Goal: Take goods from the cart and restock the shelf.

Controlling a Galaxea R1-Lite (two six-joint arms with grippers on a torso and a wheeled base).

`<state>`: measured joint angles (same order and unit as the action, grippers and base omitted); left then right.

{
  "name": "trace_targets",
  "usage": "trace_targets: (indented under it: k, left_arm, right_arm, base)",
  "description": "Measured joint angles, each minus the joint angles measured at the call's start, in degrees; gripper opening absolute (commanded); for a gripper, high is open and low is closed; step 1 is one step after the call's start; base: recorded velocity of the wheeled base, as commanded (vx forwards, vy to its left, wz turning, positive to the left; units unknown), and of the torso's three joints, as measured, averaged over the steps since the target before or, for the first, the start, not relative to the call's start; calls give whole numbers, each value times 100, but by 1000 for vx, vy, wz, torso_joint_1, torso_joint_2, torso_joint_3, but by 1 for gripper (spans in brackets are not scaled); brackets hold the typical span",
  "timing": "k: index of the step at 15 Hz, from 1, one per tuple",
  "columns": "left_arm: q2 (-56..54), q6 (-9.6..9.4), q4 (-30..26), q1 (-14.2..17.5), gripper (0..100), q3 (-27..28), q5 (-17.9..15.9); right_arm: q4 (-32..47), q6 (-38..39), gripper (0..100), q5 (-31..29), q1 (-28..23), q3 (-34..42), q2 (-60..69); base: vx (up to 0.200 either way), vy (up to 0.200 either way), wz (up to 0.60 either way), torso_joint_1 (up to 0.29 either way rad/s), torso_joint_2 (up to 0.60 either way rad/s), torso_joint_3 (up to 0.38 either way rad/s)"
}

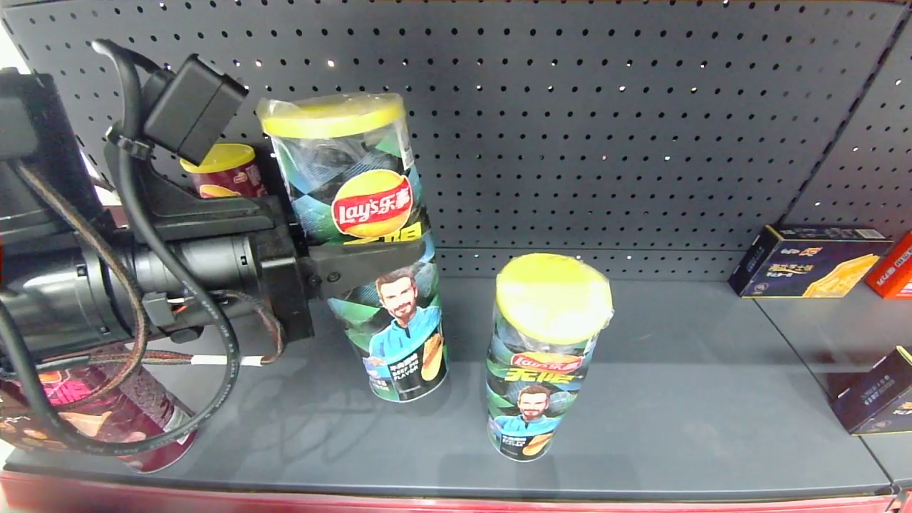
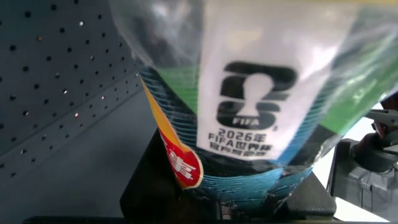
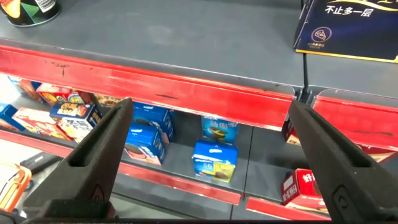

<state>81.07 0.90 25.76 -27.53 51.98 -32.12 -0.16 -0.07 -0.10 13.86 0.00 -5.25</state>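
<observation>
While left jaws clamp a partly hidden chip can, right jaws gape empty.

Brand logo on tall chip can, lettering on dark box

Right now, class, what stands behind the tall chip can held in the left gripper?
Behind the tall chip can, held by the left gripper, and to its left, a red can with a yellow lid stands before the pegboard wall. The left arm covers its lower body.
</observation>
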Motion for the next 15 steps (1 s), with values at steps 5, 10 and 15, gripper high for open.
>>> trace_targets:
  k: [5, 10, 15]
  left_arm:
    - [215, -12, -74, -26, 0, 278, 18]
    - [350, -460, -327, -37, 0, 375, 117]
    - [538, -847, -419, -23, 0, 505, 158]
  right_arm:
    - [0, 0, 100, 2, 2, 0, -4]
    - [0, 0, 100, 0, 0, 0, -6]
    - [0, 0, 100, 0, 0, 0, -11]
  base:
    - [0, 0, 0, 0, 0, 0]
    - [0, 0, 0, 0, 0, 0]
    - [0, 0, 0, 0, 0, 0]
